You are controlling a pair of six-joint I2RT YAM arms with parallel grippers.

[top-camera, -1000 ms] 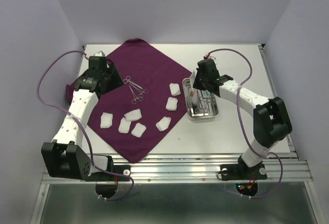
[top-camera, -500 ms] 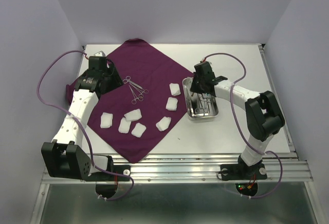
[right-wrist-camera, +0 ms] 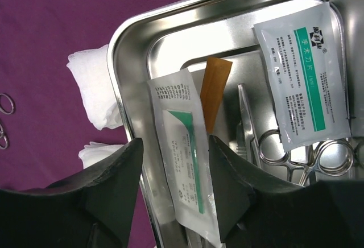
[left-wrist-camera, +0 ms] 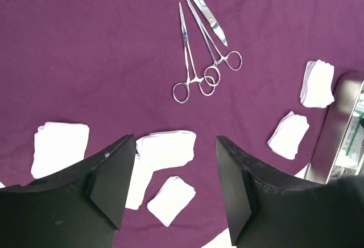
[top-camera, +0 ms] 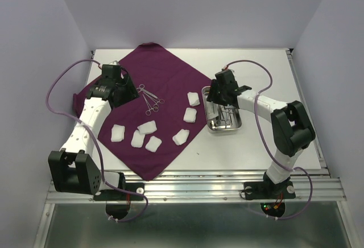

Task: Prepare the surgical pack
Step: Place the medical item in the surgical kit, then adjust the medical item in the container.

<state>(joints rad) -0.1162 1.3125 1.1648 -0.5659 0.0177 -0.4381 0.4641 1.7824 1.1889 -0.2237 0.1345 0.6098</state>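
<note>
A dark purple cloth lies spread as a diamond on the white table. Several white gauze pads and three thin metal instruments rest on it. The steel tray stands off the cloth's right corner. My left gripper hovers open over the cloth, with gauze pads below its jaws and the instruments ahead. My right gripper is open over the tray. A white sealed packet with a green stripe lies between its jaws, ungripped.
In the tray also lie a second green-printed packet, an orange strip and ringed steel instruments. Two gauze pads sit just outside the tray's left rim. Purple walls close in the table on both sides.
My right gripper came down over the tray's left end and its jaws went from shut to open. The left arm shifted slightly to the right.
</note>
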